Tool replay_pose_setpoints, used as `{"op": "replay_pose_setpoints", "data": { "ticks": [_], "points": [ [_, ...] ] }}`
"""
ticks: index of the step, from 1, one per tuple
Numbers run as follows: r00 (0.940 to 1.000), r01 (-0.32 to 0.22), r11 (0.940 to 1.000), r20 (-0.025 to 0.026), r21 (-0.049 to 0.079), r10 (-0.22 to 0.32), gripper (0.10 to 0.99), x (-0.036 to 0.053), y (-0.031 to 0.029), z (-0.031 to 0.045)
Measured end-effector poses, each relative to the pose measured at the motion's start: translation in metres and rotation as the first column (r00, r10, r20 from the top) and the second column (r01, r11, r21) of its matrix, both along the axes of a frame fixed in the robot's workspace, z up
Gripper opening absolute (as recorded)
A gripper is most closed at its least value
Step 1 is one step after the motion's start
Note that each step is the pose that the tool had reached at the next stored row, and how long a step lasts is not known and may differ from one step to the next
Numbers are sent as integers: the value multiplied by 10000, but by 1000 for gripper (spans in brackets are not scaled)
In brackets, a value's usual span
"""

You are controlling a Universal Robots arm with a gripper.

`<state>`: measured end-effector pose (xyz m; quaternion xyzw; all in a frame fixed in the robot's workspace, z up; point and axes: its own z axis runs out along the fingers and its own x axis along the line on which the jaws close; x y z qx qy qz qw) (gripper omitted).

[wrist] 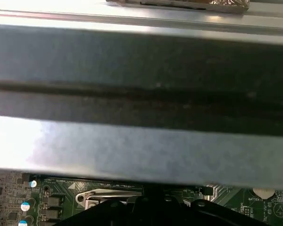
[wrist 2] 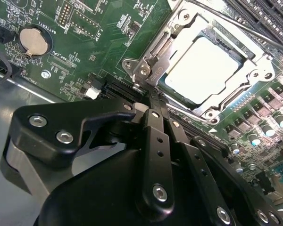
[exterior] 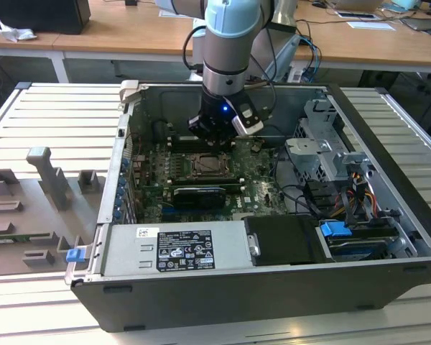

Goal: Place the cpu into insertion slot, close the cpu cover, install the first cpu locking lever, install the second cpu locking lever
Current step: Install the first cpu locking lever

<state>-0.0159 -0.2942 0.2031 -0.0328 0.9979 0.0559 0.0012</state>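
The cpu (wrist 2: pixel 203 66), a pale silver square, lies in the insertion slot (wrist 2: pixel 247 96) on the green board. The cpu cover (wrist 2: pixel 155 59), a silver frame, lies flat around it, with the chip showing through its window. A thin locking lever rod (wrist 2: pixel 236 26) runs along one side of the socket. My gripper (wrist 2: pixel 153 96) has its black fingers (wrist 2: pixel 155 141) pressed together, tips at the cover's hinge corner. In the exterior view the gripper (exterior: pixel 214 138) hangs inside the computer case just behind the socket (exterior: pixel 205 165). The first wrist view has an edge of the silver cover (wrist: pixel 108 193).
The open case (exterior: pixel 201 302) has its power supply (exterior: pixel 176 248) in front and the drive cage (exterior: pixel 323 144) with cables at the exterior view's right. A black card (exterior: pixel 197 195) lies in front of the socket. A coin battery (wrist 2: pixel 32 40) and memory slots (wrist 2: pixel 273 14) flank it.
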Motion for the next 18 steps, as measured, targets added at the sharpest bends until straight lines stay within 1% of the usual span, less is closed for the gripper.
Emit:
{"op": "replay_pose_setpoints", "data": {
  "ticks": [3, 5, 8, 10, 11, 13, 16, 18],
  "points": [
    [10000, 0, 10000, 3, -42, 0, 106, 1, 0, -6],
    [10000, -1, 10000, 3, -45, 1, 106, 1, 0, -6],
    [10000, 0, 10000, 3, -43, 0, 106, 1, 0, 22],
    [10000, 0, 10000, 5, -54, 0, 106, 2, 1, 22],
    [10000, 3, 9999, 4, -137, -3, 106, 1, 1, 15],
    [10000, -2, 9997, -2, -238, 2, 106, 4, -1, -4],
    [10000, 1, 9997, 0, -261, -1, 106, 7, 3, -28],
    [10000, 1, 9997, -6, -260, -1, 106, 17, 16, -49]
  ]
}}
